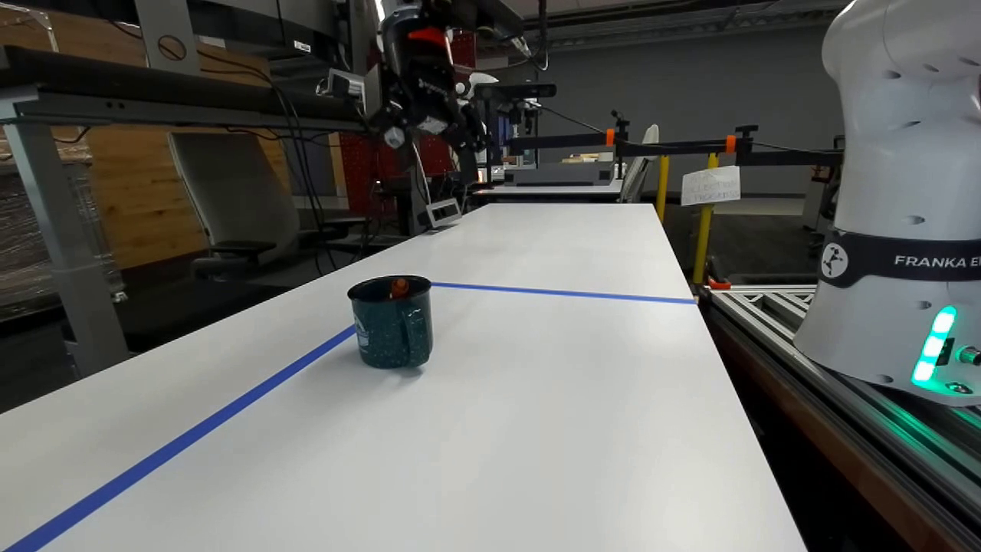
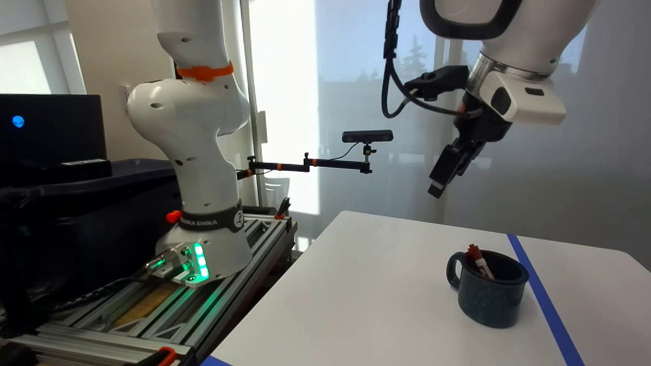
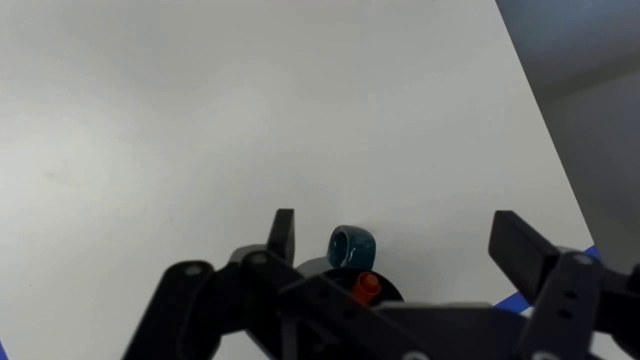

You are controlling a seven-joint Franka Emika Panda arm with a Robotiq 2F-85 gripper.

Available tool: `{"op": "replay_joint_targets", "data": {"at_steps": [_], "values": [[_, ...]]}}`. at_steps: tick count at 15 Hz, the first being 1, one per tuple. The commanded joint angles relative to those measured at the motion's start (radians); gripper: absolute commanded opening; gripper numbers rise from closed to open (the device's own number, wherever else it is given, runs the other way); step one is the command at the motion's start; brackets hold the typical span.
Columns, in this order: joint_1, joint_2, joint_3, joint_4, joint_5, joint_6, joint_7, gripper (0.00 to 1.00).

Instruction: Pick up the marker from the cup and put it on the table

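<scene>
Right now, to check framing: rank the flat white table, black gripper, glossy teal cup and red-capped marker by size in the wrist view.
Table, largest
Gripper, enlarged by nearness
Cup, partly hidden
Marker, smallest

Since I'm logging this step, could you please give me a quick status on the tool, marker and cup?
Tool open, nothing held, higher than cup. Marker leaning in cup, partly sticking out. Possible snag: cup's handle close by.

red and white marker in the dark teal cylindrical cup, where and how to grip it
Probably by its red upper end, from straight above: the slim marker leans toward the handle, that end poking above the rim of the cup, which hides the lower part.
</scene>
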Motion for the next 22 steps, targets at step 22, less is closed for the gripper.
{"op": "replay_joint_targets", "data": {"at_steps": [22], "values": [[-0.01,0.196,-0.003,0.112,-0.067,0.074,0.281,1.0]]}}
